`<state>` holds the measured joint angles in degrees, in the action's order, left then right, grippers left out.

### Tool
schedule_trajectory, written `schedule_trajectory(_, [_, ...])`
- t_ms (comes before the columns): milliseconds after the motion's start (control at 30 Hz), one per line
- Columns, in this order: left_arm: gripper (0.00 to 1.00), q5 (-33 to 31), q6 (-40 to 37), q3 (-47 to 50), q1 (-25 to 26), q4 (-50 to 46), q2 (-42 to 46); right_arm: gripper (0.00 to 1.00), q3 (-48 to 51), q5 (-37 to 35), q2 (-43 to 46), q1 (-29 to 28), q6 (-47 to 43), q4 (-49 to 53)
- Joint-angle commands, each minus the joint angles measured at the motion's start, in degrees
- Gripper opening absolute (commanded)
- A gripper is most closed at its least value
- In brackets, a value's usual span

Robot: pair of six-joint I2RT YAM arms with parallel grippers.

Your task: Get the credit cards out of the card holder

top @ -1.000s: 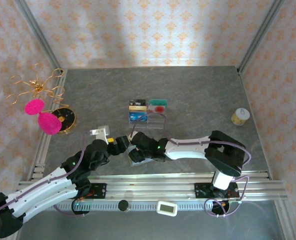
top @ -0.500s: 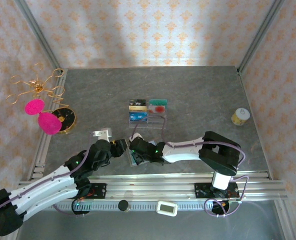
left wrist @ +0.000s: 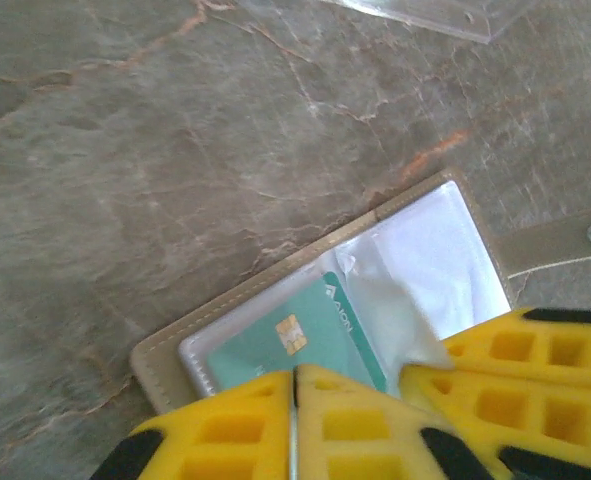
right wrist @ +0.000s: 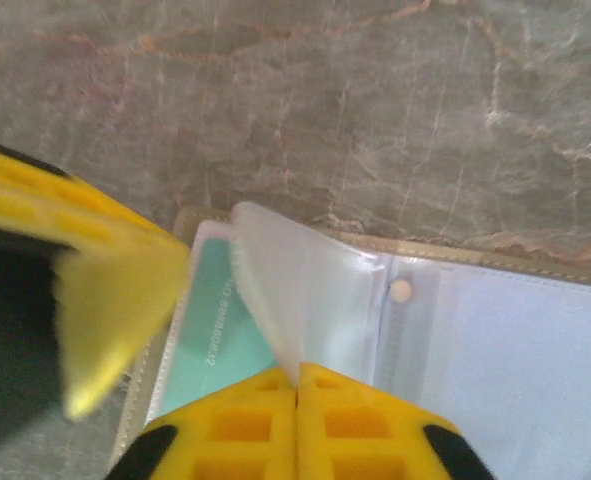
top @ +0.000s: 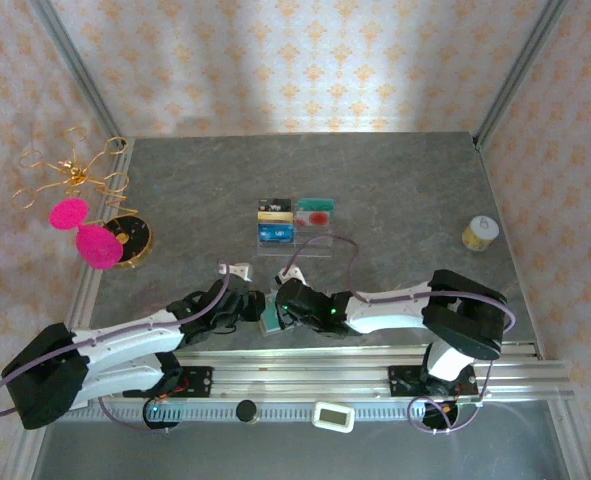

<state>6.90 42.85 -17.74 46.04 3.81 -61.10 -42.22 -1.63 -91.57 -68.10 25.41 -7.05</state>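
Observation:
The card holder (left wrist: 155,365) lies open on the stone table near the front rail, olive rim around pale lining, also seen from above (top: 272,320). A teal credit card (left wrist: 260,350) with a gold chip sits inside its clear pocket. My left gripper (left wrist: 295,385) is shut with its tips at the holder's near edge over that card; whether anything is pinched I cannot tell. My right gripper (right wrist: 297,385) is shut on a raised clear sleeve leaf (right wrist: 295,290) of the holder. Both grippers, left (top: 256,304) and right (top: 281,303), meet over it.
A clear acrylic tray (top: 293,240) behind the holder holds a blue card (top: 275,233) and a red-blotched card (top: 317,215). A small yellow jar (top: 481,233) stands right. Pink discs (top: 85,235) and a gold wire stand (top: 70,175) sit left. The snap tab (left wrist: 565,240) lies flat.
Both grippers have closed. The left arm has stretched lower and further right to the holder. The right gripper has shifted slightly to the right, lifting a sleeve leaf.

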Motion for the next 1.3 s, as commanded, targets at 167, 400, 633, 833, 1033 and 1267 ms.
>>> schedule_trajectory(167, [0.16, 8.0, -4.4, -7.0, 2.1, 8.1, -14.5, 0.41, 7.1, -12.4, 12.9, 0.0, 6.3, -2.1])
schedule_trajectory(400, [0.16, 10.5, -6.8, -15.8, 3.9, 6.4, -25.7, 0.4, 10.6, -18.6, 21.3, 0.1, 9.9, 2.8])
schedule_trajectory(633, [0.41, 8.2, -5.5, -14.9, 3.9, 3.9, -20.0, 0.35, 11.4, -14.5, 23.3, 1.7, 8.5, 3.3])
schedule_trajectory(833, [0.22, 5.9, -4.2, -9.0, 2.9, 1.7, -13.4, 0.29, 8.7, 11.9, 15.7, 9.5, 4.8, -0.6])
schedule_trajectory(1033, [0.09, 5.3, -3.5, -6.4, 2.7, 3.5, -14.4, 0.24, 6.7, 18.8, 8.6, 12.6, 5.9, 0.9])
schedule_trajectory(1267, [0.0, 3.7, -4.7, -5.0, 1.4, 2.3, -15.5, 0.24, 8.5, 21.0, 7.1, 15.1, 7.4, -0.3])
